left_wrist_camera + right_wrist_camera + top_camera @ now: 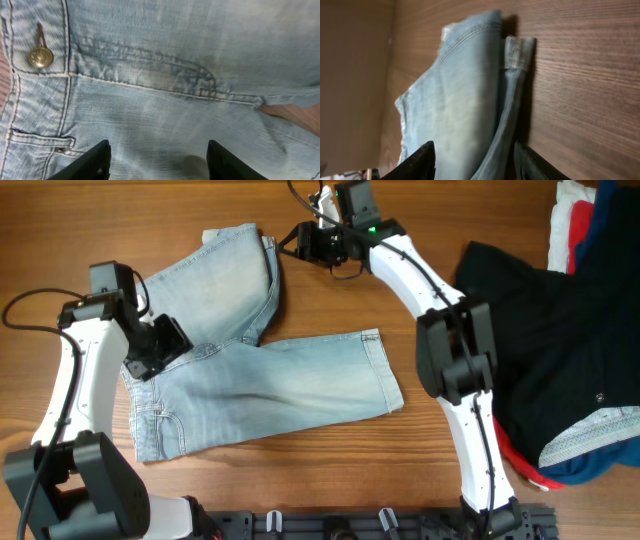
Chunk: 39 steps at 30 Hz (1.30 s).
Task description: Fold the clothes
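The light blue denim jeans (290, 385) lie flat on the wooden table, waistband at the left. One leg reaches right with its cuffed hem (385, 375); the other leg is turned up toward the back (235, 275). My left gripper (165, 345) is open just above the denim below the waistband; the left wrist view shows its jaws (157, 160) over the fabric (175, 100) near the brass button (40, 57). My right gripper (290, 242) is open at the upper leg's hem; in the right wrist view its jaws (475, 160) straddle the leg's edge (465, 90).
A black garment (540, 330) lies spread at the right, over red, white and dark blue pieces (590, 220) at the far right edge. The arm bases stand along the table's front edge (350, 525).
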Each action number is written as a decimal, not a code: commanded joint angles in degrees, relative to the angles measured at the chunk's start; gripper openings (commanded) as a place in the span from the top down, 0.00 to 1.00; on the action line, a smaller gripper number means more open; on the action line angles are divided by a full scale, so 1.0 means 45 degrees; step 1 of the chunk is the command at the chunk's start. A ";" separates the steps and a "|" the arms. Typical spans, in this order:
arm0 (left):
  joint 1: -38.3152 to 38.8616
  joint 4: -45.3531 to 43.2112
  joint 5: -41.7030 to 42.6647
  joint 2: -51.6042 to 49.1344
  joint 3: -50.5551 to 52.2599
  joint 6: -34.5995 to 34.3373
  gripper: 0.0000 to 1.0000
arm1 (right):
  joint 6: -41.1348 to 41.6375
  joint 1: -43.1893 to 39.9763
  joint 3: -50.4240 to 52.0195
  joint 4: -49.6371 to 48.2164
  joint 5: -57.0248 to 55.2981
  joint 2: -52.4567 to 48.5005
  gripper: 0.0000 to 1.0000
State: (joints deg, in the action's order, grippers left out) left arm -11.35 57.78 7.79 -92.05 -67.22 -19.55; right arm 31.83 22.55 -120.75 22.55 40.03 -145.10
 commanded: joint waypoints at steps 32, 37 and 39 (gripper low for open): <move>0.0063 0.0010 -0.0078 -0.0121 0.1035 0.0262 0.38 | 0.1360 0.0136 -0.0364 -0.1171 -0.3211 -0.0617 0.81; 0.0063 0.0000 -0.0078 -0.0121 0.1035 0.0262 0.38 | 0.1904 0.0112 -0.0359 -0.1355 -0.3186 -0.0617 0.81; 0.0063 -0.0005 -0.0078 -0.0121 0.1035 0.0262 0.38 | 0.1656 0.0238 -0.0359 -0.1166 -0.3254 -0.0646 0.81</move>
State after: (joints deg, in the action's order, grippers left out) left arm -11.35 57.80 7.79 -92.05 -62.94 -19.55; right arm 39.20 22.72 -122.17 16.91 25.80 -149.77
